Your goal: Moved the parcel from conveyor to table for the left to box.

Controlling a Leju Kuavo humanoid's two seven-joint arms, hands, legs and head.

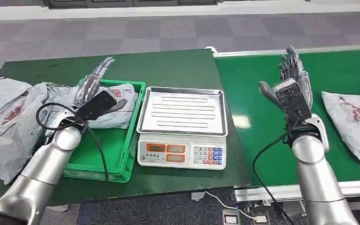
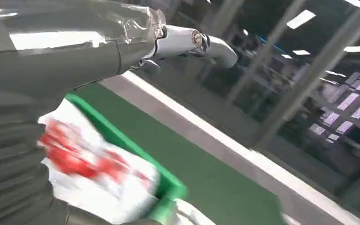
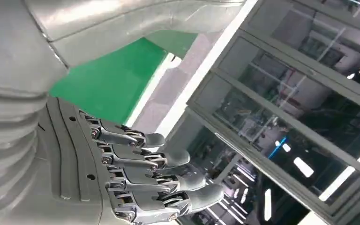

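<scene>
Parcel (image 1: 354, 123) with unreadable red print lies on green conveyor (image 1: 262, 89); right hand (image 1: 291, 86) and left hand (image 1: 93, 91) empty, fingers spread; grey floor beyond.

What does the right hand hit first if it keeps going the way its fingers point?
Probably nothing: the right hand is raised over the conveyor belt, fingers pointing up and away. The right wrist view shows open air ahead.

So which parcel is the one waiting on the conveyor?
Look at the green conveyor right of the scale. Near its right edge, beyond the raised right hand, lies one flat grey parcel with a red print. It lies alone there; the other grey bags sit far left, in and around the green tray.
</scene>
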